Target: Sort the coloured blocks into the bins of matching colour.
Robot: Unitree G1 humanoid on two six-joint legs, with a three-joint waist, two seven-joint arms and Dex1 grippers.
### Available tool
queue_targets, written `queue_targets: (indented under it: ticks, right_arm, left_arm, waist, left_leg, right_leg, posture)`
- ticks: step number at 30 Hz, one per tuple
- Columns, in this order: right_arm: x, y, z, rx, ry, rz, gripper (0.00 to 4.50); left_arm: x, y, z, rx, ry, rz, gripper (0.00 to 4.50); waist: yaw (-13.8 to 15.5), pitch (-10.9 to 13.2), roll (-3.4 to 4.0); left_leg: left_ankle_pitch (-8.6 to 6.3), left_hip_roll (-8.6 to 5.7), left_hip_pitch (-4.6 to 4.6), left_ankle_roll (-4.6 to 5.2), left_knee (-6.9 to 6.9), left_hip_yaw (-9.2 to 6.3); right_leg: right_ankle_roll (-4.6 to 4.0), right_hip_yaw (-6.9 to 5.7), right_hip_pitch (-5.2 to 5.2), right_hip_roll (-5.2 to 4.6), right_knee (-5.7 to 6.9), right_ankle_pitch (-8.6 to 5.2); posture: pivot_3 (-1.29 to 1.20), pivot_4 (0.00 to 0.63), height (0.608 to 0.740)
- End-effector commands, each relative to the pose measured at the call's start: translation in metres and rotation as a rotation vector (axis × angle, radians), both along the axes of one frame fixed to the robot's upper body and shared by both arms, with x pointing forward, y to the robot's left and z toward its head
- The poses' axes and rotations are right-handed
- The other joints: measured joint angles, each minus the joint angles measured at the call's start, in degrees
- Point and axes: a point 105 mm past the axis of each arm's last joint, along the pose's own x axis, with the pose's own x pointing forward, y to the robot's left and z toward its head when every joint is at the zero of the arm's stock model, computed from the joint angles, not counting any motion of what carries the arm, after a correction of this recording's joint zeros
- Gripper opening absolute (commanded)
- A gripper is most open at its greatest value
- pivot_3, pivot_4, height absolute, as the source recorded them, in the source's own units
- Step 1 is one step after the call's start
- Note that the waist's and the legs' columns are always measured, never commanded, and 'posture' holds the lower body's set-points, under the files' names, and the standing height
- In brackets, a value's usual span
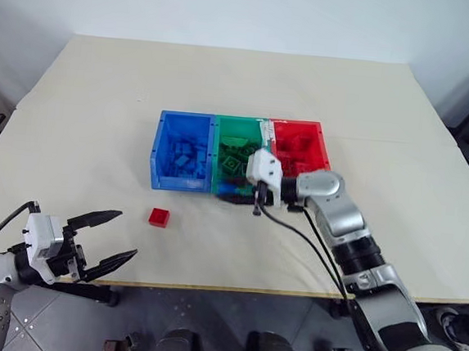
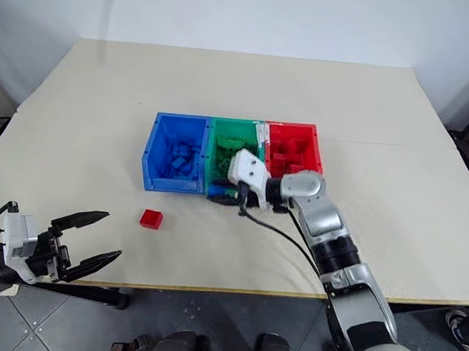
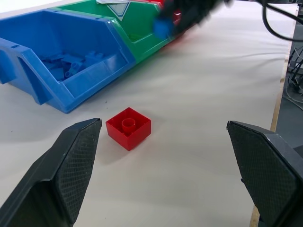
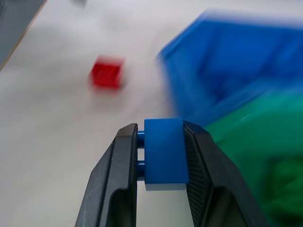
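Observation:
Three joined bins stand mid-table: blue bin (image 1: 161, 149), green bin (image 1: 240, 128) and red bin (image 1: 325, 151), each with several blocks of its own colour inside. A lone red block (image 1: 159, 217) lies on the table in front of the blue bin. My right gripper (image 4: 161, 130) is shut on a blue block (image 4: 164, 156) and hovers at the front edge of the green bin, pointing toward the blue bin. My left gripper (image 1: 127, 233) stands open near the table's front left edge, its fingers either side of the red block (image 3: 128, 127) but well short of it.
The cream table (image 1: 101, 106) has bare room all around the bins. Its front edge (image 1: 233, 289) runs just past my left gripper. A black cable (image 1: 311, 244) trails from my right wrist over the table.

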Motion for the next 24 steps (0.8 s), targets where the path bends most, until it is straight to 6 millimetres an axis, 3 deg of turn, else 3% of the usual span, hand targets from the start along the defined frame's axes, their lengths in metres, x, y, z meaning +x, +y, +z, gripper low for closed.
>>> queue_targets:
  ticks: [1,9,13,17,24]
  right_arm:
    - [0.009,0.017,0.037,0.094,-0.051,-0.004,0.9]
    - [0.044,0.058,0.051,0.143,-0.095,-0.136,0.9]
    - [0.054,0.07,0.058,0.186,-0.103,-0.216,2.27]
    - [0.06,0.07,0.059,0.197,-0.13,-0.264,3.65]
    - [0.051,0.043,0.063,0.213,-0.175,-0.137,3.65]
  left_arm:
    - [-0.001,0.004,0.011,-0.005,-0.047,0.0,4.5]
    - [-0.001,0.015,0.015,0.009,-0.063,0.042,4.5]
    - [-0.001,0.012,0.016,0.006,-0.069,0.041,4.5]
    - [0.001,0.009,0.016,0.001,-0.076,0.043,4.5]
    - [0.004,0.005,0.016,-0.016,-0.094,0.07,4.5]
  waist:
    - [-0.36,0.0,0.0]
    - [-1.03,-0.07,-0.13]
    - [-1.18,-0.05,-0.1]
    - [-1.12,-0.02,-0.04]
    - [-1.05,-0.02,-0.12]
  left_leg:
    - [0.01,0.0,0.01,-0.01,-0.02,0.0]
    - [-0.01,-0.05,-0.04,-0.05,-0.03,-0.05]
    - [0.0,-0.04,-0.07,-0.06,-0.05,-0.03]
    - [0.0,-0.04,-0.07,-0.06,-0.05,-0.03]
    - [0.0,-0.05,-0.07,-0.06,-0.06,-0.03]
  right_leg:
    - [0.0,0.0,-0.05,0.0,0.09,0.0]
    - [0.0,0.04,-0.41,0.0,0.81,0.0]
    - [0.0,0.11,-0.51,0.04,0.89,0.0]
    - [0.0,0.24,-0.59,0.04,1.09,0.0]
    - [0.0,0.46,-0.62,0.04,1.12,0.0]
  posture:
    - [0.0,0.15,0.74]
    - [0.0,0.15,0.74]
    - [0.0,0.15,0.74]
    - [0.0,0.15,0.74]
    - [0.0,0.15,0.74]
